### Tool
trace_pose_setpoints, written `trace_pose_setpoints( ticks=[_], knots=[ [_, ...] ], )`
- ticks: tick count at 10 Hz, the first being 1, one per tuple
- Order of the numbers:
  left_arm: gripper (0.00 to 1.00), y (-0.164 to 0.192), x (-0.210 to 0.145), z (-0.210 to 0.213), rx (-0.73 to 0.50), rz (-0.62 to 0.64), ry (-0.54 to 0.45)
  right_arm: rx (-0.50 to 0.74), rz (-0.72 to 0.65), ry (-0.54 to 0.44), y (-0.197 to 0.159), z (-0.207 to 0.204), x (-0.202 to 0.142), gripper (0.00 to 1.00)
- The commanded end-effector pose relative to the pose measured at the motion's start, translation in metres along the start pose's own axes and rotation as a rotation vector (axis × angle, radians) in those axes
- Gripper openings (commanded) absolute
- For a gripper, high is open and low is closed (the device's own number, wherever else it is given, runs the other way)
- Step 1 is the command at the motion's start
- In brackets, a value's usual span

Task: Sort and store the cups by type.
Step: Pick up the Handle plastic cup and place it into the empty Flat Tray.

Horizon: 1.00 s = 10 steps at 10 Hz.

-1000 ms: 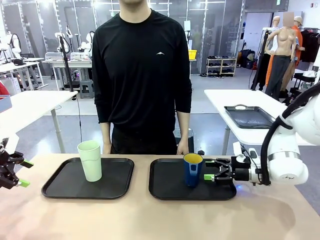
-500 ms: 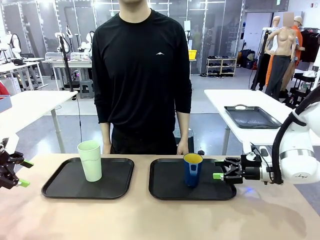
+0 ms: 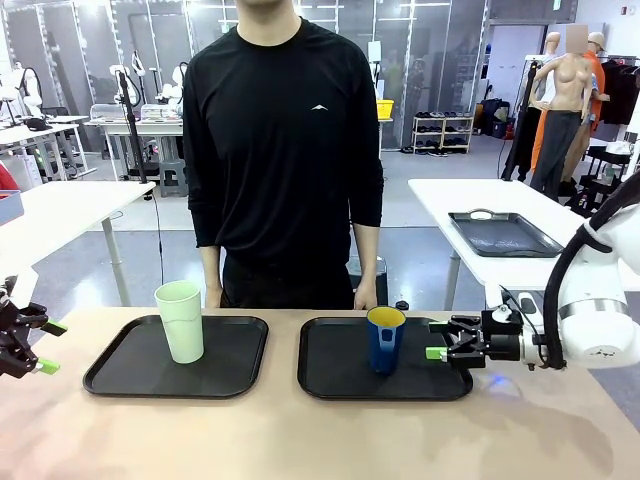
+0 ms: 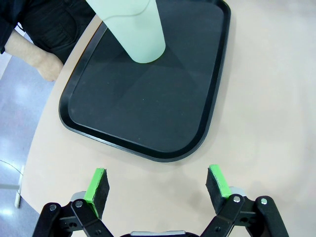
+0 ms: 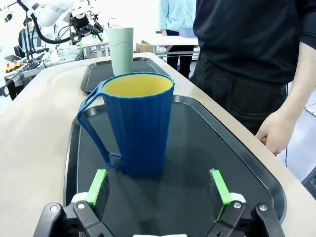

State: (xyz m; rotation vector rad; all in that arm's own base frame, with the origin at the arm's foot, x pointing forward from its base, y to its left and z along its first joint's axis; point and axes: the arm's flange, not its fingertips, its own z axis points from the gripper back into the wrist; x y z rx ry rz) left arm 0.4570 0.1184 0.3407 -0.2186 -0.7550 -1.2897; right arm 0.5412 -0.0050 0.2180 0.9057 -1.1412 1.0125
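Sideways, right tool [image 3: 436,338] agape beside blue mug [image 3: 385,338]; left tool [image 3: 45,346] agape.

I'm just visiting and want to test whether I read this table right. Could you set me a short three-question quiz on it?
1. True or false: the blue mug stands on the same tray as the mint-green tumbler.
2. What is the right hand doing? A. gripping the mug; B. open, beside the mug, holding nothing; C. lifting the tumbler.
3. Fill in: the inside of the mug is coloured ____.

Key
1. False: the mug is on the right tray, the tumbler on the left tray.
2. B.
3. Yellow.
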Motion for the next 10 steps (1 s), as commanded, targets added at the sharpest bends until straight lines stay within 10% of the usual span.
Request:
trace_pose_setpoints(
  ticks=[1,10],
  knots=[
    [1.0,0.0007,0.0008,0.0007,0.003,-0.003,-0.024,0.001,0.009,-0.008,-0.0015,-0.0008,-0.0005,1.0],
    [1.0,0.0007,0.0008,0.0007,0.003,-0.003,-0.024,0.001,0.009,-0.008,-0.0015,-0.0008,-0.0005,1.0]
  ],
)
